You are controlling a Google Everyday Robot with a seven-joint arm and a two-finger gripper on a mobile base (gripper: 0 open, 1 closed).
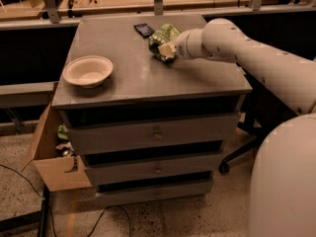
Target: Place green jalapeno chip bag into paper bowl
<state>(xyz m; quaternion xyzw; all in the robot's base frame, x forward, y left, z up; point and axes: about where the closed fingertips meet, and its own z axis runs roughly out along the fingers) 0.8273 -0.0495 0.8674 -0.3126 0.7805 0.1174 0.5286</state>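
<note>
The white arm [256, 58] reaches in from the right, its gripper [167, 49] over the back-centre of the grey metal cabinet top [138, 80], fingers closed on the wrinkly, glossy green jalapeno chip bag [164, 34] — the bag bunches up above and behind them. Just left of the bag lies a small dark flat packet [144, 29]. The shallow round off-white paper bowl [88, 70] sits near the top's front-left corner — well apart from the bag. Below are 3 drawers [157, 135]; an open cardboard box [49, 157] stands at the cabinet's left.

We see the crumpled green jalapeno chip bag [166, 33] against the gripper [165, 50], well apart from the upright paper bowl [89, 69].
</note>
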